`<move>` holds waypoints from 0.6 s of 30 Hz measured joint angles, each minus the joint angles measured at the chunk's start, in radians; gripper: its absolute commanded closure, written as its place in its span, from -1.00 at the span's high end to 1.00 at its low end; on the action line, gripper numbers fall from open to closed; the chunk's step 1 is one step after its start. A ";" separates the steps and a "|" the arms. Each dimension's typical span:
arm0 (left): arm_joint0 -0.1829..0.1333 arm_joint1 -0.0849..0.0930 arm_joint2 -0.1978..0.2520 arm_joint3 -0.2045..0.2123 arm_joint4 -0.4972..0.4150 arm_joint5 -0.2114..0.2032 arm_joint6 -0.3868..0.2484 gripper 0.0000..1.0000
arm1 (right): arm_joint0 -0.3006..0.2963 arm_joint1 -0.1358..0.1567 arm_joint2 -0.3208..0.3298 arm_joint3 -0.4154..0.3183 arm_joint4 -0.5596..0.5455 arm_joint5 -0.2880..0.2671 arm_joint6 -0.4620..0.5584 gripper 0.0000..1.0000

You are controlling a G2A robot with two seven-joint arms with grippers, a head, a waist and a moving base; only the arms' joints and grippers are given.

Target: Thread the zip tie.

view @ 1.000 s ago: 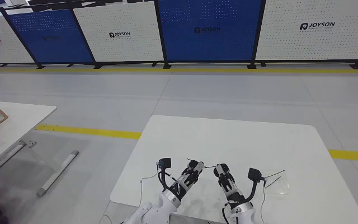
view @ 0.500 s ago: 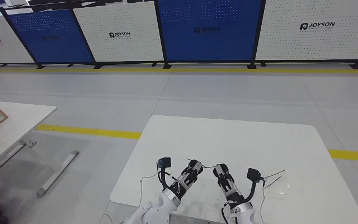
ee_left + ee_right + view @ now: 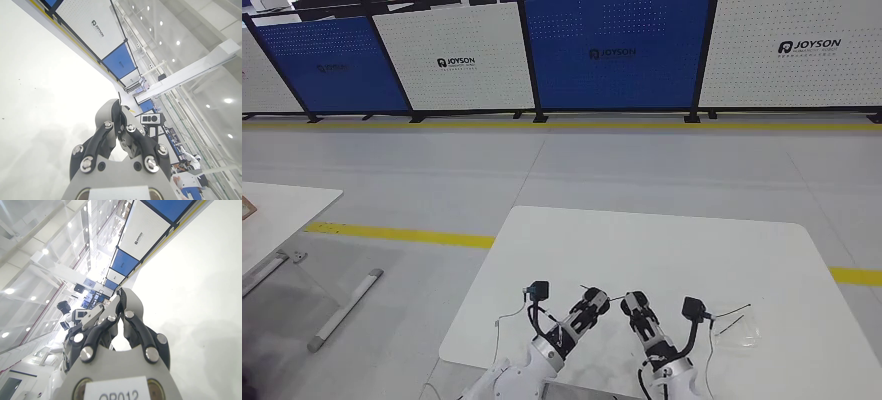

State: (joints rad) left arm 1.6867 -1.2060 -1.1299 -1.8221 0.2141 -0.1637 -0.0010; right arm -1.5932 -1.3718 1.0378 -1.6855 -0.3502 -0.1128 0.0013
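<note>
Top view: both arms are over the table (image 3: 672, 250), at its near edge and about mid-width. The left gripper (image 3: 593, 299) and right gripper (image 3: 631, 301) face each other, tips close together. The zip tie (image 3: 609, 296) is a thin black line bridging the gap between them. As far as I can tell it is held off the table surface. A short end seems to poke out past the left gripper, on the side away from the right one.

Left wrist view: fingers pinched narrow on the black strap, which runs up between the pads with a short tip sticking out beyond them.

Right wrist view: fingers closed tight too, with a small dark nub at the tips. It looks like the zip tie's other end; can't tell head from tail.

A clear bag (image 3: 739, 328) with a few more black ties lies on the table by the same near edge, beyond the right arm and well apart from both grippers.

Step, my read: changing grip, the left just closed on the tie again and the right about to let go. No closed loop visible, so threading isn't done. Too small to say whether the tip has entered the slot.

Next move is for the right gripper to open and let go of the tie, while the left keeps holding it. The strap is thin and floppy, so the risks are buckling or slip in the pads.
</note>
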 measured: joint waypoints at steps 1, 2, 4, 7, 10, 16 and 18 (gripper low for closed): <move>0.000 0.000 -0.001 0.000 0.003 0.002 0.006 -1.00 | -0.001 0.000 0.002 -0.001 0.006 -0.004 0.002 1.00; 0.001 -0.001 -0.001 -0.001 0.006 0.007 0.016 -1.00 | -0.003 0.001 0.006 -0.002 0.011 -0.010 0.003 1.00; 0.000 -0.002 0.001 0.000 0.008 0.017 0.028 -1.00 | -0.007 0.002 0.010 -0.005 0.016 -0.018 0.004 1.00; -0.004 -0.005 0.004 0.000 -0.003 0.035 0.050 -1.00 | -0.016 0.003 0.017 -0.010 0.020 -0.031 0.003 1.00; -0.007 -0.008 0.004 -0.003 -0.027 0.046 0.070 -1.00 | -0.030 0.006 0.026 -0.018 0.025 -0.050 -0.003 1.00; -0.011 -0.012 -0.003 -0.015 -0.132 0.052 0.054 -1.00 | -0.063 0.011 0.051 -0.025 0.075 -0.087 0.010 1.00; -0.012 -0.012 -0.005 -0.016 -0.144 0.051 0.046 -1.00 | -0.063 0.011 0.051 -0.025 0.077 -0.088 0.011 1.00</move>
State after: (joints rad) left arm 1.6748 -1.2179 -1.1347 -1.8379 0.0705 -0.1123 0.0450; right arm -1.6564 -1.3608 1.0890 -1.7106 -0.2729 -0.2007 0.0128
